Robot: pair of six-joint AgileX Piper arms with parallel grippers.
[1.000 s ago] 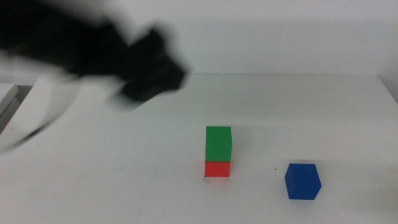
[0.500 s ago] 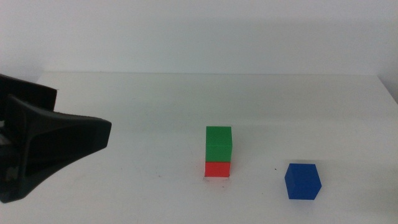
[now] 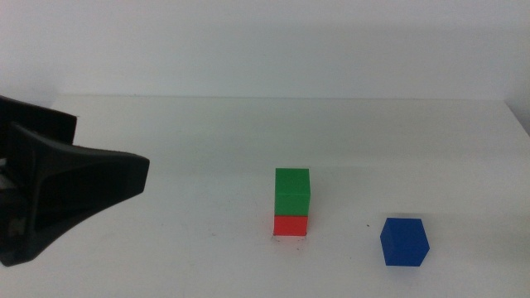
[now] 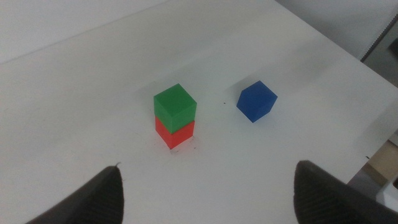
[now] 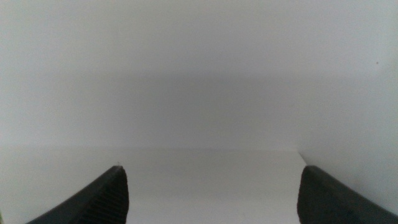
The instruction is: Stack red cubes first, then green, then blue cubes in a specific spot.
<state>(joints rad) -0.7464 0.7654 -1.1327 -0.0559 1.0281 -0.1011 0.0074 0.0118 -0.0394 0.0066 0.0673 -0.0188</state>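
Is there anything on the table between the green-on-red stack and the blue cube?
Only bare white table between the green cube and blue cube, in middle view.

Green cube (image 3: 292, 192) stacked squarely on red cube (image 3: 291, 225), blue cube (image 3: 405, 241) apart on tabletop

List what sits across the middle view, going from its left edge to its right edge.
left gripper → green cube stacked on the red cube → blue cube, alone on the table.
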